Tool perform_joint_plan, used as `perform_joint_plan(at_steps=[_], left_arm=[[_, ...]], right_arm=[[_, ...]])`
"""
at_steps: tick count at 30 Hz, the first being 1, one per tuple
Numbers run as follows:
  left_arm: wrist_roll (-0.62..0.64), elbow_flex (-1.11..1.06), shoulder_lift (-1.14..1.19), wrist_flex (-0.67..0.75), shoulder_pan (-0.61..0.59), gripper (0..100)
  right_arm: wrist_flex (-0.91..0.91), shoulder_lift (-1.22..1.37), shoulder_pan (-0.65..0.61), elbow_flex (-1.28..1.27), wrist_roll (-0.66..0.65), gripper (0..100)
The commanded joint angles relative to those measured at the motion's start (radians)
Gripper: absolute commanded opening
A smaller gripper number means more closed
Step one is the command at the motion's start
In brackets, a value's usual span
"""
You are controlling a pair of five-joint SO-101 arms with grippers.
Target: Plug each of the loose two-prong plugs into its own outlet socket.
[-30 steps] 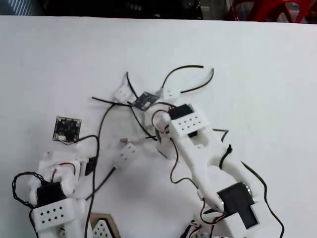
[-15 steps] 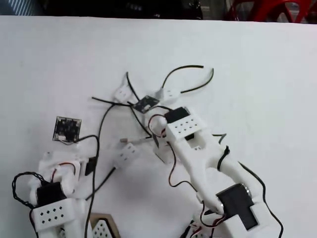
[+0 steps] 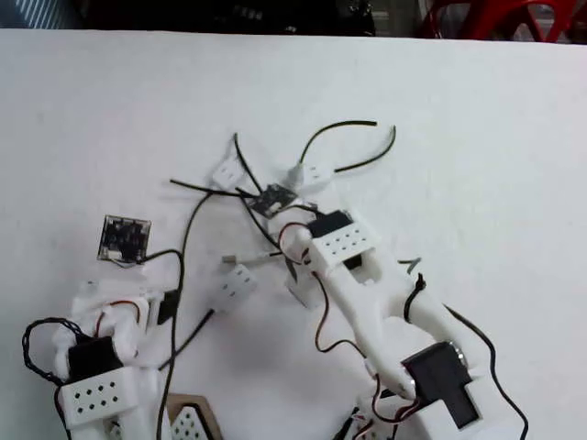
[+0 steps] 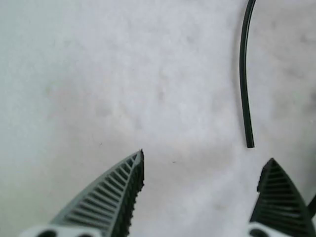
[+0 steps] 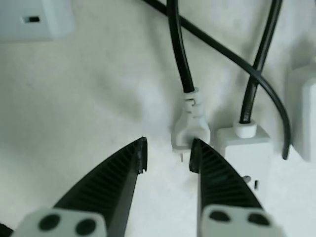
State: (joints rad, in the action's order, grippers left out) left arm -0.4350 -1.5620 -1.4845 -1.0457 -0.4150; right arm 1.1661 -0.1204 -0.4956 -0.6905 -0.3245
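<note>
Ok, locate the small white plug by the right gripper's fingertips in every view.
Right wrist view: small white plug at one fingertip of the right gripper, prongs toward the camera, cable leading away.
High view: hidden under the right arm's wrist; I cannot pick it out.
Left wrist view: another table patch, loose cable end near the left gripper.
Shared landmark: black cables off that wrist's tip, crossing beyond the plug.

White matte table [image 3: 477, 110], evenly lit. Past its far edge the room is dark. Red tubular frame [image 3: 500, 16] at one corner, pale slatted object [image 3: 35, 11] at the other.
</note>
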Motion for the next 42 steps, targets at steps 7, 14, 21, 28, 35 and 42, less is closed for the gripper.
perform_joint_plan(at_steps=[7,14,21,28,35,42], left_arm=[[0.006,0.006,-0.019,0.020,-0.004,35],[0.006,0.006,-0.019,0.018,-0.004,35],[0.006,0.005,-0.019,0.018,-0.004,35],[0.006,0.005,-0.019,0.018,-0.004,35],[0.006,0.005,-0.019,0.018,-0.004,35],[0.006,0.005,-0.019,0.018,-0.004,35]], right_arm=[[-0.127,-0.030,0.013,-0.061,-0.049,13.4],[-0.185,0.002,0.077,-0.058,-0.051,13.4],[-0.179,0.111,0.093,0.000,-0.052,8.7],[-0.125,0.058,0.090,0.002,-0.110,3.9],[0.047,-0.084,0.111,0.060,-0.106,14.4],[0.053,-0.068,0.116,0.072,-0.106,14.4]])
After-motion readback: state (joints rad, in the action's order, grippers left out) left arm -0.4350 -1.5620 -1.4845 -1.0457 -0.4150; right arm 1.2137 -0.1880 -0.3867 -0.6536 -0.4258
